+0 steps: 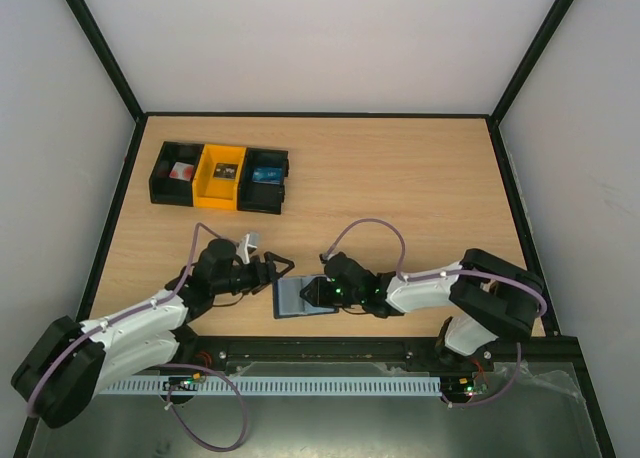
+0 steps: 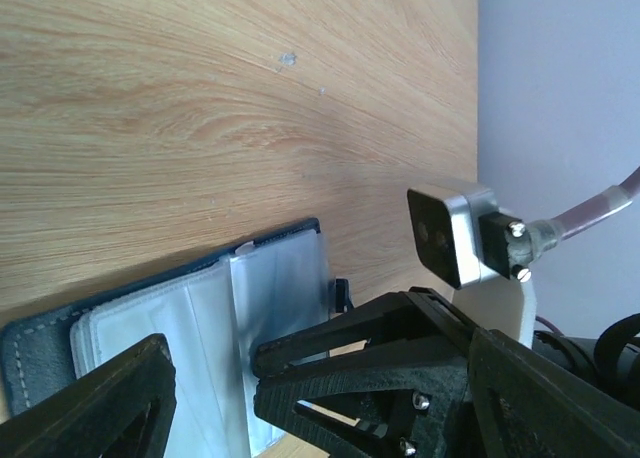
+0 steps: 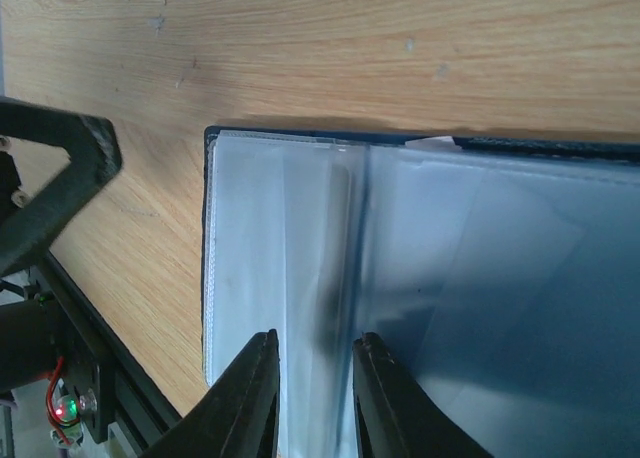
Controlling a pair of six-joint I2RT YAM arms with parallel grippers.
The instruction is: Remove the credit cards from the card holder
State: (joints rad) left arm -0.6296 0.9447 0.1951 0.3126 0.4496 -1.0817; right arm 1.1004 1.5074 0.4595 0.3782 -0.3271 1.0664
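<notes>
No text, label, brand, number or sign can be read in any view. The small items in the black and yellow bins (image 1: 215, 196), upper left of the overhead view, show only coloured patches too small to make out. The clear sleeves of the card holder (image 3: 450, 278) look pale and blurred, with no legible print.

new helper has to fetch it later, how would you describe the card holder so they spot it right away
On the wooden table, look at the middle of the near edge. The card holder lies open and flat there, the right gripper part open over its clear sleeves. Unlike the black and yellow bins at the far left, it is a thin dark blue rectangle.
</notes>
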